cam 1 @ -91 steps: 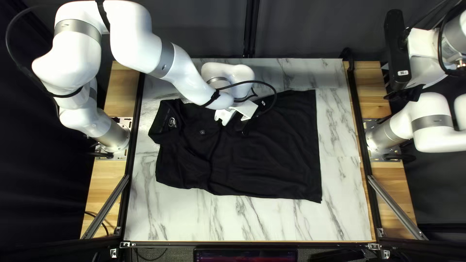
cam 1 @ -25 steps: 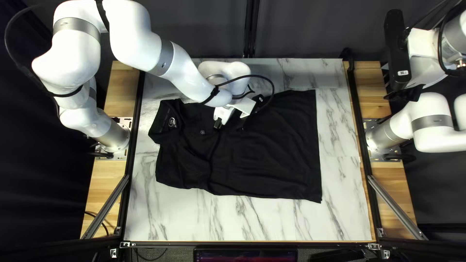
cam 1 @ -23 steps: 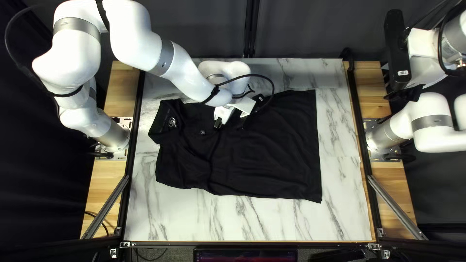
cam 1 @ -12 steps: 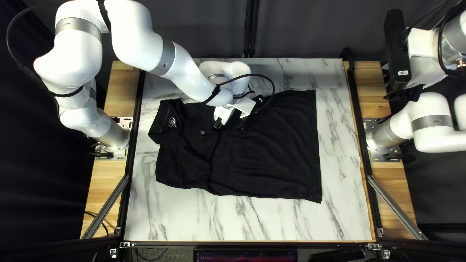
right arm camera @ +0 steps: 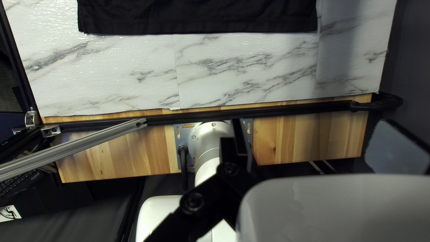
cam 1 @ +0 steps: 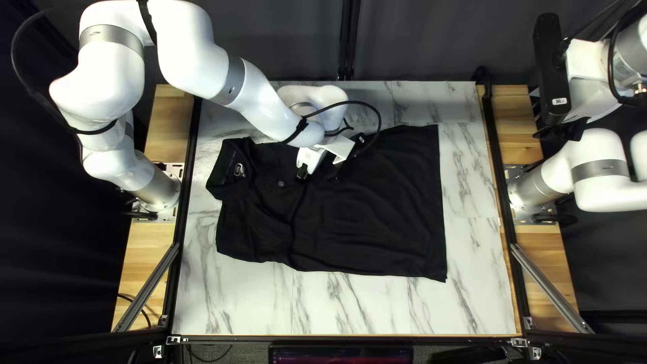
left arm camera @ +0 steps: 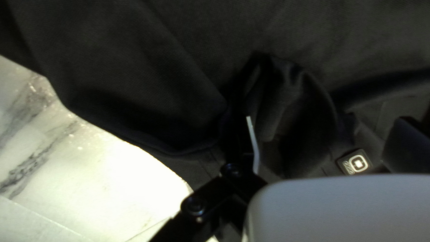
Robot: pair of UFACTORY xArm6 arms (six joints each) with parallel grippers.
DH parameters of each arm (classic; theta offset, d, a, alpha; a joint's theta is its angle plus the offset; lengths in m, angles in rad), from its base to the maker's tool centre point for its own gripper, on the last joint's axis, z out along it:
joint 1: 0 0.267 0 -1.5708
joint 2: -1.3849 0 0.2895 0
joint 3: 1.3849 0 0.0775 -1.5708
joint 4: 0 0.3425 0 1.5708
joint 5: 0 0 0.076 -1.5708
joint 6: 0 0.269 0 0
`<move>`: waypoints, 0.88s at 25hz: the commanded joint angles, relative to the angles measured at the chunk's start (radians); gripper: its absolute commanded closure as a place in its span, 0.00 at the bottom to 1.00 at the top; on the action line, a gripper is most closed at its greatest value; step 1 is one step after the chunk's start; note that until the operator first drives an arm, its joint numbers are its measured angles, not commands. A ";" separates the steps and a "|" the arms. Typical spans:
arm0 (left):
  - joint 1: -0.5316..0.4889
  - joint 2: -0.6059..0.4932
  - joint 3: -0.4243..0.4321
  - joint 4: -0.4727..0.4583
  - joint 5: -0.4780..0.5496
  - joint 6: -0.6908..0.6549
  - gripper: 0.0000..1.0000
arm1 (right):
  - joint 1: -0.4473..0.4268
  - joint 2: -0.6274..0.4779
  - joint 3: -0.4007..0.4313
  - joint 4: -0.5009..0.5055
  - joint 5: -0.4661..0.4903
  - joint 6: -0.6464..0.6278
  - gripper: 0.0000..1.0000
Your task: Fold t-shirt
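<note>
Black shirt (cam 1: pixel 364 222) on marbled table (cam 1: pixel 232 303), collar (cam 1: pixel 229 168) left, hem right, left gripper (cam 1: pixel 319 176) at the shirt's far half, jaws parted, right gripper (cam 1: pixel 563 129) off to the right, jaws also parted

marbled table (cam 1: pixel 357 307) — curtain (cam 1: pixel 431 44), keyboard (right arm camera: pixel 19 183)

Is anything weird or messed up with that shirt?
One bit looks odd: the black shirt is mostly spread out flat, but some cloth is puckered into a hump between the open fingers of my left gripper. I see no spill or tear.
</note>
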 commanded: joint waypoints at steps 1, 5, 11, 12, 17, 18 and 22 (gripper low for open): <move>-0.003 0.000 -0.003 0.002 -0.001 -0.004 0.14 | 0.000 0.000 0.000 0.000 0.000 0.000 0.00; -0.003 0.008 -0.011 -0.002 0.010 0.008 0.17 | 0.000 0.000 0.000 0.000 0.000 0.000 0.00; -0.001 0.022 -0.024 -0.010 0.024 0.026 0.93 | 0.000 0.000 0.000 0.000 0.000 0.000 0.00; -0.001 0.023 -0.026 -0.010 0.025 0.028 0.93 | 0.000 0.000 0.000 0.000 0.000 0.000 0.00; -0.011 0.011 -0.030 -0.009 0.039 0.020 0.88 | 0.000 0.000 0.000 0.000 0.000 0.000 0.00; -0.016 0.004 -0.030 -0.007 0.043 0.014 0.86 | 0.000 0.000 0.000 0.000 0.000 0.000 0.00; -0.042 -0.024 -0.037 0.010 0.066 -0.013 0.83 | 0.000 0.000 0.000 0.000 0.000 0.000 0.00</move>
